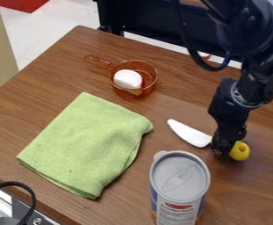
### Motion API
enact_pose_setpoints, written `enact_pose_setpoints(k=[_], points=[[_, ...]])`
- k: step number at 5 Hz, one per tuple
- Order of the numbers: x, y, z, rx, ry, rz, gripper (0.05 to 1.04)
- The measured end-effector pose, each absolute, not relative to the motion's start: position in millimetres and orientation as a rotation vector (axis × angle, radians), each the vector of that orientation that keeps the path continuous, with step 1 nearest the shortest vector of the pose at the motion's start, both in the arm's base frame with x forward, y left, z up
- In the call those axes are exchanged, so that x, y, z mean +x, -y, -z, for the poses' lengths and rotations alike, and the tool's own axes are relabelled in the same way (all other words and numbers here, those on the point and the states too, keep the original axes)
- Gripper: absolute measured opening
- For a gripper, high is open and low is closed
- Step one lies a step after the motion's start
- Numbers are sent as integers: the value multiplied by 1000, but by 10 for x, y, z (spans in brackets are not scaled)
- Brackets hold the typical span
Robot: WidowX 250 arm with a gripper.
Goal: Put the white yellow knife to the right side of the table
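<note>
In the camera view, the black metal gripper [221, 151] hung down over the middle of the knife with the white blade and yellow handle [239, 150], right of centre on the brown wooden table [50, 83]; how far open it was, or whether it held the knife, could not be told. The blade pointed up-left, between the folded light-green cloth [85, 145] and the gripper. Near the blade stood a grey-lidded cylindrical can [179, 178].

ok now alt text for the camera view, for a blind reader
A black robot gripper is at a yellow-handled white knife on a brown wooden table. To its left lie a green cloth and, farther back, an amber pan holding a white object; a lidded canister stands in front.
</note>
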State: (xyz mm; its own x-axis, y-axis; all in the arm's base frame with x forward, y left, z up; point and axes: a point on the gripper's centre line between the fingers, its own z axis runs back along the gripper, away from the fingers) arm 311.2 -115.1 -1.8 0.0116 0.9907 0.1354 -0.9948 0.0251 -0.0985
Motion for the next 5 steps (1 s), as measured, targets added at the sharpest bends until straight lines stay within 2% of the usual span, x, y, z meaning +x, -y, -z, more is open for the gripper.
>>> enact_pose_setpoints(k=[1,3,4,5], points=[[3120,1116,10,37,185,-1519,972],[3156,1076,-400,-59,182,-1449,1001],[3107,1001,-527,-33,213,-1234,1001],[3037,798,-534,38,204,-1040,1001]])
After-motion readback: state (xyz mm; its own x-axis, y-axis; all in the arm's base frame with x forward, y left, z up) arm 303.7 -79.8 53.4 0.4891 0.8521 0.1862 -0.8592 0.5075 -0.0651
